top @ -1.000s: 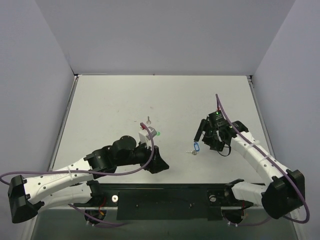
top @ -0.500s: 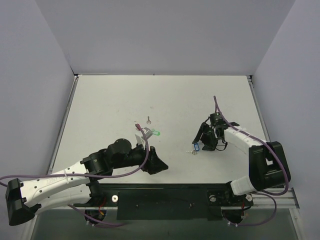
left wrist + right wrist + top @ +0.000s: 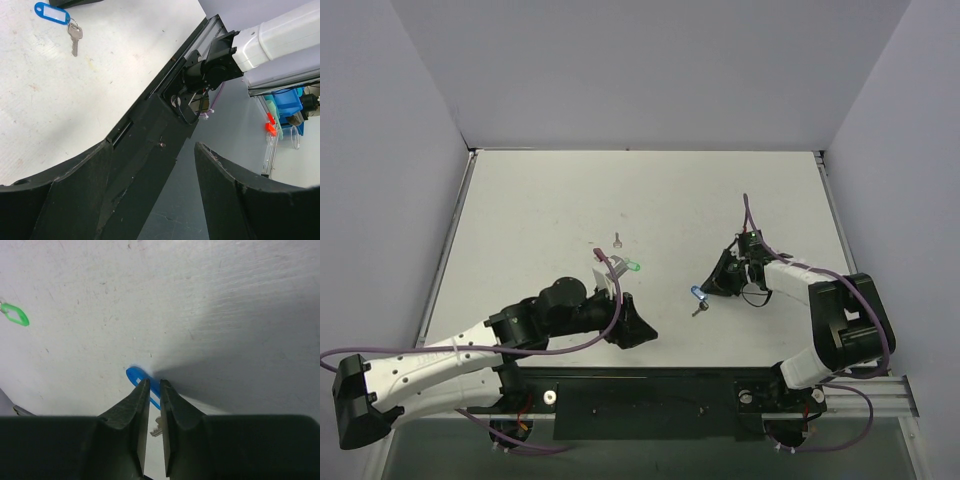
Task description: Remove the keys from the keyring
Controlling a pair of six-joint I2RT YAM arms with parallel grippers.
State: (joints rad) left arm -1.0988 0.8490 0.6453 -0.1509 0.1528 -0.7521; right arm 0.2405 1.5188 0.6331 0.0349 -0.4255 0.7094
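Observation:
The blue keyring (image 3: 697,293) is pinched between the fingers of my right gripper (image 3: 712,286), which is shut on it just above the table. In the right wrist view the keyring (image 3: 136,376) sticks out past the fingertips (image 3: 144,386) to the upper left, and one silver key (image 3: 156,429) hangs below it between the fingers. The same key (image 3: 698,310) dangles under the keyring in the top view. A second key (image 3: 617,240) lies loose further back. My left gripper (image 3: 636,326) stands open near the front edge with nothing in it; its view shows the keyring (image 3: 52,12) and key (image 3: 75,38) far off.
A small green loop (image 3: 633,268) lies left of the keyring, also seen as the green loop (image 3: 15,315) in the right wrist view. The black base rail (image 3: 650,395) runs along the table's near edge, right under the left gripper (image 3: 152,200).
My right gripper has closed from open onto the blue keyring and carried it slightly left, the key now dangling. The right arm has folded in. The left arm has barely moved.

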